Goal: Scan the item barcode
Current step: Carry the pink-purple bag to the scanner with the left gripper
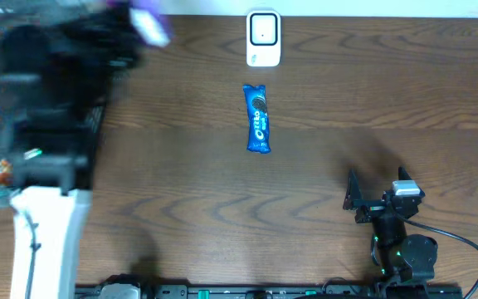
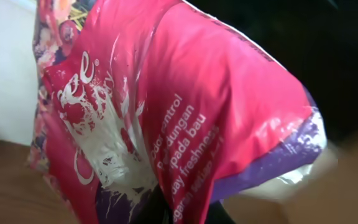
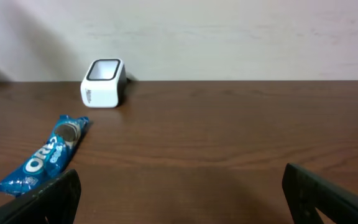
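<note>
one scanner [image 1: 263,37] on brown wooden table [image 1: 181,191]

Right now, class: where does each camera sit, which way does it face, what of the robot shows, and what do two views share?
Overhead: above the brown wooden table, looking straight down; left arm, right arm show.
Left wrist: on the left gripper, facing the pink-and-purple plastic pouch it clamps; dark finger bits show.
Right wrist: on the open right gripper, low, facing across the table to the wall; both fingers show.
Shared: overhead and right wrist show the white box scanner and blue Oreo biscuit packet.
</note>
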Controlling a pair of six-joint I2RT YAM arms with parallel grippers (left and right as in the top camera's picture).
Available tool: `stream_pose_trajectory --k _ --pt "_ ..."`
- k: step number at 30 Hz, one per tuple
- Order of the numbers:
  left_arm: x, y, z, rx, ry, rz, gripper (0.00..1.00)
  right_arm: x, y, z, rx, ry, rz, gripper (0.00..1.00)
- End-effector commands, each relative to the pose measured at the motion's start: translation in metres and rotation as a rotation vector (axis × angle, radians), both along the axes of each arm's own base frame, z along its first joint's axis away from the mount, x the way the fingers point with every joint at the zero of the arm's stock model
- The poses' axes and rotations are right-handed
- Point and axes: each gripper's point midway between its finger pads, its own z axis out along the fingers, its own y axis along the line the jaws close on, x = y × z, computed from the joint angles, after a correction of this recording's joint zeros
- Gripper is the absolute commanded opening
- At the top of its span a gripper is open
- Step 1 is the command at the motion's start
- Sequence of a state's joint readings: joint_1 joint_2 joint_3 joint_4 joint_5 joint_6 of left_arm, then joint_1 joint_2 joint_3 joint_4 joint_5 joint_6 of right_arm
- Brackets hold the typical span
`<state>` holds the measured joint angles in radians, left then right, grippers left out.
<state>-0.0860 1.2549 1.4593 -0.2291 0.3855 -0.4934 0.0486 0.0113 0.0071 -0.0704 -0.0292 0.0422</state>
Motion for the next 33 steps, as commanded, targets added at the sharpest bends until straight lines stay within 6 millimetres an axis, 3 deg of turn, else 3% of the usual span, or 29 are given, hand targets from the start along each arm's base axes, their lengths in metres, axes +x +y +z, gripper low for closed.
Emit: stream_pose_trajectory --k 1,4,8,9,14,18,19,26,33 --pt "0.000 -0.082 -0.025 0.041 0.047 -0.187 0.07 0.000 -0.002 -0.001 0.013 0.002 -0.011 0.99" --pt "0.006 -0.127 -0.059 0.089 0.115 -0.207 0.07 0.000 -0.002 -0.001 0.013 0.002 -0.011 0.99" --pt "0.012 -0.170 -0.106 0.165 0.199 -0.197 0.07 0.000 -0.002 -0.001 0.013 0.002 -0.011 0.99" --pt "0.012 -0.186 -0.125 0.183 0.234 -0.205 0.07 0.000 -0.002 -0.001 0.013 0.002 -0.011 0.99" --pt "0.009 -0.234 -0.196 0.291 0.340 -0.212 0.07 0.000 -0.002 -0.001 0.013 0.002 -0.011 0.99" --pt "0.000 -0.262 -0.250 0.502 0.335 -0.326 0.08 0.000 -0.002 -0.001 0.013 0.002 -0.011 0.99" --pt "-0.003 -0.270 -0.271 0.595 0.323 -0.375 0.08 0.000 -0.002 -0.001 0.013 0.002 -0.011 0.99" --pt "-0.004 -0.276 -0.334 0.843 0.301 -0.500 0.08 0.000 -0.002 -0.001 0.013 0.002 -0.011 0.99" --pt "-0.006 -0.278 -0.348 0.971 0.235 -0.590 0.07 0.000 -0.002 -0.001 0.013 0.002 -0.011 0.99"
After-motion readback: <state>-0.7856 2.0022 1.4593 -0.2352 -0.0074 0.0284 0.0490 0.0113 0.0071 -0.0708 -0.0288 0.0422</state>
